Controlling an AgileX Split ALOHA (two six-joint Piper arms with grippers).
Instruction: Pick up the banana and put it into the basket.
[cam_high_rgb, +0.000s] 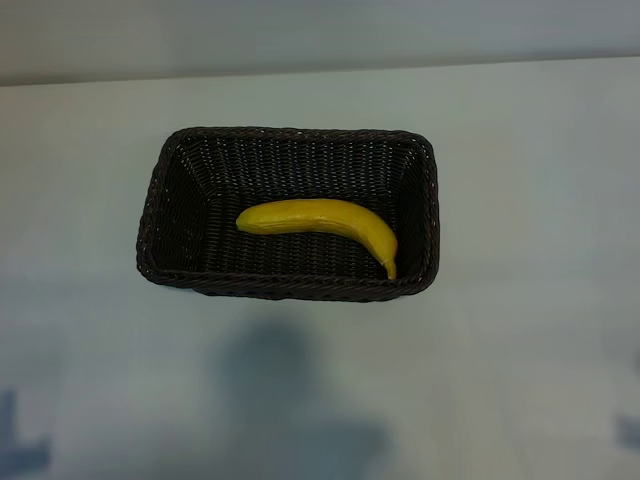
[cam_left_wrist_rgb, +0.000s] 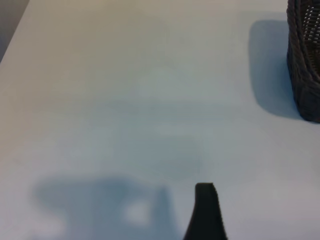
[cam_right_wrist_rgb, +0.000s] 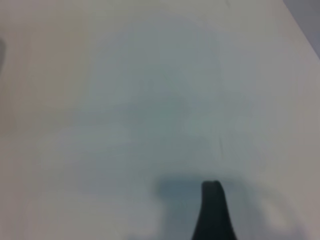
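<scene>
The yellow banana (cam_high_rgb: 320, 222) lies inside the dark brown wicker basket (cam_high_rgb: 290, 136), stem end toward the basket's near right corner. The basket stands in the middle of the white table. My left gripper (cam_left_wrist_rgb: 161, 210) hovers over bare table away from the basket; only one dark finger (cam_left_wrist_rgb: 206, 212) shows, with nothing next to it. One corner of the basket (cam_left_wrist_rgb: 305, 60) appears in the left wrist view. My right gripper (cam_right_wrist_rgb: 161, 210) also hangs over bare table, one finger (cam_right_wrist_rgb: 214, 212) in view and nothing held. Both stand open.
The white table (cam_high_rgb: 520, 330) spreads on every side of the basket. Dark blurred arm shadows lie at the near left corner (cam_high_rgb: 14, 440) and near right corner (cam_high_rgb: 628, 432) of the exterior view. A shadow lies on the table in front of the basket.
</scene>
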